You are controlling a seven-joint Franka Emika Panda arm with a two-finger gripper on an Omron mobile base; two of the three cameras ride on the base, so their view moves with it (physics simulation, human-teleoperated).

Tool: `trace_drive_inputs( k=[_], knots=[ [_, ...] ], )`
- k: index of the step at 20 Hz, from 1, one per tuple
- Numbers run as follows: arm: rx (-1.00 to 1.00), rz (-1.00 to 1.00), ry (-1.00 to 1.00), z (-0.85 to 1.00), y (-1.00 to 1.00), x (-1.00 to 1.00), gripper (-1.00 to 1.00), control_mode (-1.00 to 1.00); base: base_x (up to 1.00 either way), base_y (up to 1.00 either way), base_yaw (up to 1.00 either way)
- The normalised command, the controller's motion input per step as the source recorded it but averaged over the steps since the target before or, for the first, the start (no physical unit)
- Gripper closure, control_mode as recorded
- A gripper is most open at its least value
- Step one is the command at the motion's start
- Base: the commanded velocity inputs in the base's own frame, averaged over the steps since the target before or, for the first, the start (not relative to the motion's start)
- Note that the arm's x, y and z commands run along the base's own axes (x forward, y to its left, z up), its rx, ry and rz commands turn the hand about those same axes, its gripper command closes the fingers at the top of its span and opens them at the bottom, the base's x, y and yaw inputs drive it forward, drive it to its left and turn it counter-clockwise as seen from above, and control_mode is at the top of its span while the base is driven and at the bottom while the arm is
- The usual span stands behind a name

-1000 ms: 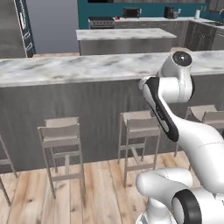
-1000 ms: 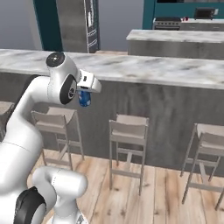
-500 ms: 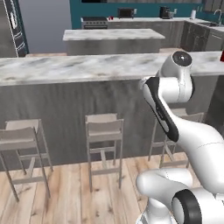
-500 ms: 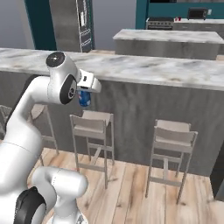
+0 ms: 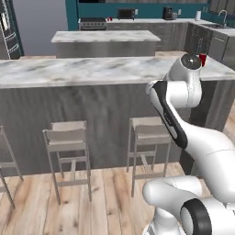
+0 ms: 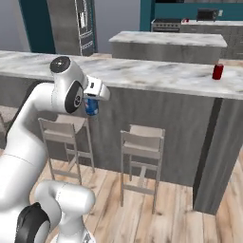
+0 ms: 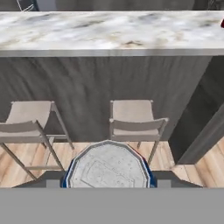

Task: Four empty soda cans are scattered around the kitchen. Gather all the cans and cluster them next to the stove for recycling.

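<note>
My gripper (image 6: 91, 101) is shut on the blue soda can (image 6: 91, 107), held in front of the arm's shoulder at bar-counter height. In the hand view the can's silvery top (image 7: 108, 168) sits between the dark fingers (image 7: 52, 182), facing the bar's grey front. A red soda can (image 6: 218, 71) stands upright near the right end of the marble bar counter (image 6: 142, 73); the left base view shows that red can (image 5: 202, 59) just beside the arm's top joint. The black stove (image 5: 93, 23) is far off at the back wall, also seen as the stove (image 6: 166, 24). A tiny red item (image 5: 109, 19) sits beside it.
At least three bar stools (image 6: 141, 152) (image 6: 64, 135) stand against the bar's front on the wood floor. A marble island (image 5: 105, 40) lies beyond the bar. A steel fridge (image 6: 76, 23) is at the back left, a microwave (image 5: 126, 13) on the rear counter.
The whole scene has slid left in both base views, so the base has moved right along the bar. The bar's right end and the red can have come into view. The blue can stays gripped.
</note>
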Motion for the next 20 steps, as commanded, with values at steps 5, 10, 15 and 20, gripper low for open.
trace_drive_inputs(
  k=[5, 10, 15, 20],
  knots=[
    [0.00, 0.00, 0.00, 0.00, 0.00, 0.00, 1.00, 1.00, -0.09, -1.00, 0.07],
    [0.00, 0.00, 0.00, 0.00, 0.00, 0.00, 1.00, 1.00, -0.02, -1.00, 0.06],
    [0.00, 0.00, 0.00, 0.00, 0.00, 0.00, 1.00, 1.00, -0.03, -1.00, 0.06],
    [0.00, 0.00, 0.00, 0.00, 0.00, 0.00, 1.00, 1.00, -0.04, -1.00, 0.06]
  ],
)
